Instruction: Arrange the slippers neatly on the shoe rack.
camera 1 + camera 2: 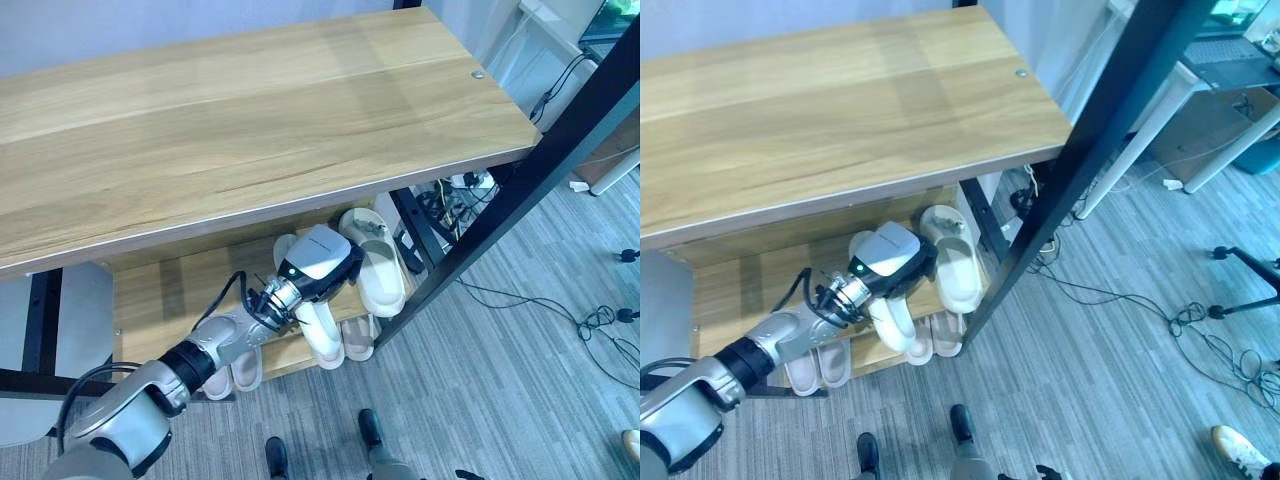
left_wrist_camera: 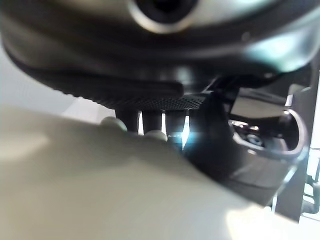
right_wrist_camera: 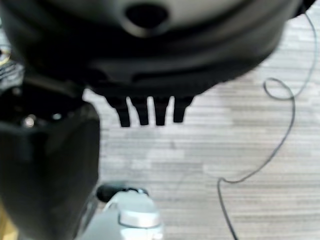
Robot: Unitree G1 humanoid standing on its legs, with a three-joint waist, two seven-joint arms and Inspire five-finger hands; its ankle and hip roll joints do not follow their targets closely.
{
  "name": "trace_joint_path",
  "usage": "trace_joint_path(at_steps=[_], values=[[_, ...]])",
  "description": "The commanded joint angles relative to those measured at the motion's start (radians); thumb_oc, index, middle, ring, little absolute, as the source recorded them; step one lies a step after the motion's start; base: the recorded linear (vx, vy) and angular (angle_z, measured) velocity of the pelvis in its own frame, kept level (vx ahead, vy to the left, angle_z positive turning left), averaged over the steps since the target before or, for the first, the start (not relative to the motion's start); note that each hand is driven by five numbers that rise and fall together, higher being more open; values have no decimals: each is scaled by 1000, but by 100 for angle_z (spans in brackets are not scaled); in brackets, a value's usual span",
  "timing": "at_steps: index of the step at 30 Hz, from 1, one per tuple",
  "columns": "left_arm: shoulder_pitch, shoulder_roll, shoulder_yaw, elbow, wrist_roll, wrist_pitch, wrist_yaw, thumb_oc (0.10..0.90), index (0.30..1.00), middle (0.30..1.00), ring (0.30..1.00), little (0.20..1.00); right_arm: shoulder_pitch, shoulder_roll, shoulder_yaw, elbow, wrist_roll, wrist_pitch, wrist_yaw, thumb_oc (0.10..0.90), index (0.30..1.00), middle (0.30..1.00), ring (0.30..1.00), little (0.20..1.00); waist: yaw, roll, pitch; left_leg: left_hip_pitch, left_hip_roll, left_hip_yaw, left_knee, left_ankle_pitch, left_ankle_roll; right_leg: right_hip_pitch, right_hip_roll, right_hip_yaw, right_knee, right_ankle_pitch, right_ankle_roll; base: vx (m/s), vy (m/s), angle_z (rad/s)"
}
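Count: six slippers (image 1: 960, 265), one rack (image 1: 840, 110).
Slippers, all pale: two on the rack's middle shelf (image 1: 730, 290), four on the level below, there as two side by side at the left end and two side by side at the right end. Rack: one wooden top, black frame.

The shoe rack (image 1: 250, 130) is showing pale wood boards with a smooth, faintly glossy grain, carried on matt black metal posts. The slippers (image 1: 380, 265) are looking like smooth, matt cream foam or rubber. The floor (image 1: 520, 380) is showing grey, ribbed, matt carpet.
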Motion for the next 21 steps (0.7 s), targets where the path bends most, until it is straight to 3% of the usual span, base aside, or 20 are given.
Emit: trace_joint_path(at_steps=[1, 9, 10, 11, 12, 13, 21], values=[[-119, 44, 45, -54, 23, -24, 31, 400, 300, 300, 300, 300, 12, -46, 2, 12, 24, -11, -21, 800, 900, 900, 900, 900, 24, -6, -2, -19, -57, -51, 3, -59, 27, 35, -24, -55, 6, -58, 78, 0, 0, 0], [-154, 121, 21, -92, 69, -25, 35, 400, 300, 300, 300, 300, 18, -41, 6, 27, 17, -4, -7, 800, 900, 900, 900, 900, 31, -15, -15, 0, -59, -53, 3, -67, 27, 57, -27, -61, 5, -60, 84, 7, 2, 2], [-153, 126, 25, -98, 70, -25, 37, 502, 453, 453, 453, 453, 19, -39, 7, 27, 17, -3, -5, 800, 900, 900, 900, 900, 32, -17, -16, 3, -58, -53, 3, -68, 28, 59, -28, -61, 5, -61, 85, 0, 0, 0], [-152, 127, 25, -99, 70, -25, 36, 569, 554, 554, 554, 554, 18, -39, 7, 27, 17, -3, -5, 800, 900, 900, 900, 900, 32, -18, -15, 4, -58, -53, 3, -68, 28, 60, -28, -61, 5, -61, 85, 0, 0, 0], [-151, 138, 35, -102, 75, -22, 43, 726, 789, 789, 789, 789, 20, -39, 9, 28, 13, -3, -2, 800, 900, 900, 900, 900, 34, -21, -18, 9, -58, -53, 3, -70, 28, 64, -28, -61, 5, -62, 85, 0, 0, 0], [-150, 139, 35, -103, 75, -21, 43, 800, 900, 900, 900, 900, 20, -39, 10, 28, 13, -3, -2, 800, 900, 900, 900, 900, 34, -21, -18, 10, -58, -53, 3, -70, 28, 65, -28, -61, 5, -62, 85, 0, 0, 0], [-136, 155, 56, -111, 83, -12, 39, 800, 900, 900, 900, 900, 30, -39, 10, 32, 11, 1, 5, 800, 900, 900, 900, 900, 37, -26, -26, 26, -60, -54, 3, -76, 30, 81, -29, -66, 5, -66, 84, 0, 0, 0]])
